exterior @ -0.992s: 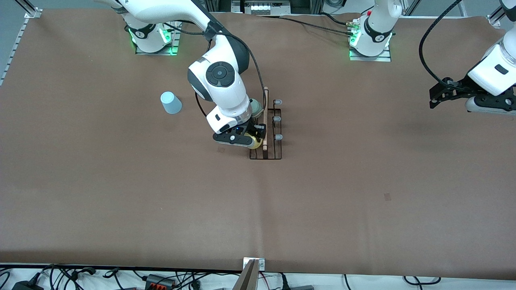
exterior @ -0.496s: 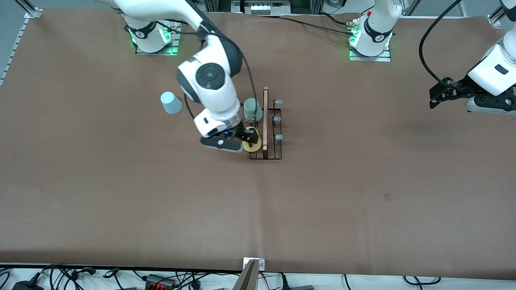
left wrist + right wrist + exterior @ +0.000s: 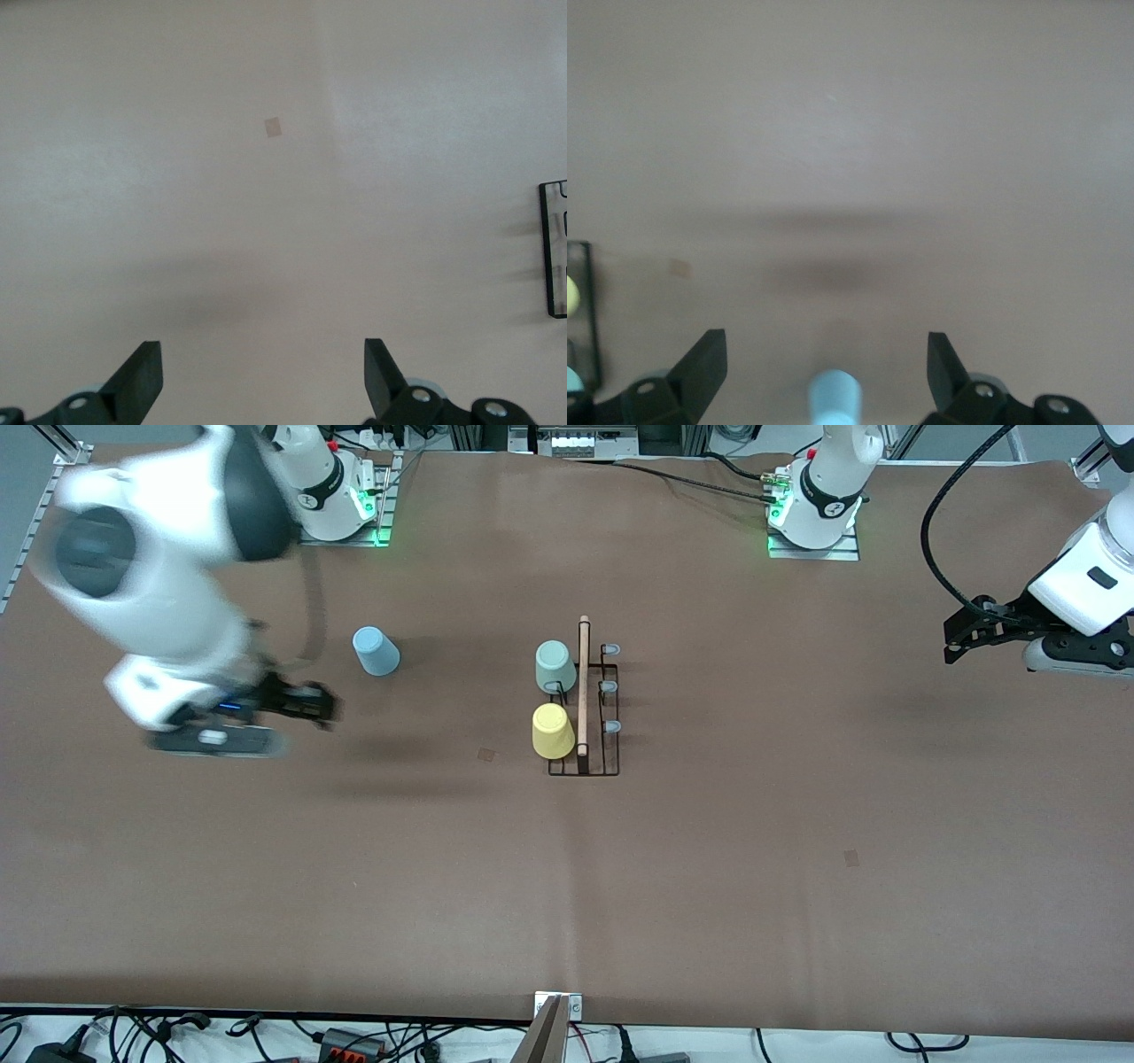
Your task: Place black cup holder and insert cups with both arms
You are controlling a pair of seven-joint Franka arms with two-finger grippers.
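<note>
The black cup holder (image 3: 595, 731) stands mid-table with its wooden rod on top. A mint green cup (image 3: 555, 666) and a yellow cup (image 3: 553, 731) sit upside down on its prongs, on the side toward the right arm's end. The prongs (image 3: 609, 688) on the other side are bare. A light blue cup (image 3: 376, 651) stands upside down on the table, apart from the holder. My right gripper (image 3: 310, 704) is open and empty over the table beside the blue cup. In the right wrist view the blue cup (image 3: 834, 397) shows between the spread fingers of the right gripper (image 3: 826, 363), untouched. My left gripper (image 3: 961, 638) waits open at its own end.
A small dark mark (image 3: 850, 857) lies on the brown table cover, toward the left arm's end. A metal bracket (image 3: 558, 1005) sits at the table's edge nearest the front camera. A black-framed piece (image 3: 554, 248) shows at the edge of the left wrist view.
My right gripper opened, let go of the yellow cup on the holder, and swung away toward the right arm's end. The yellow cup stays on its prong. The left arm has not moved.
</note>
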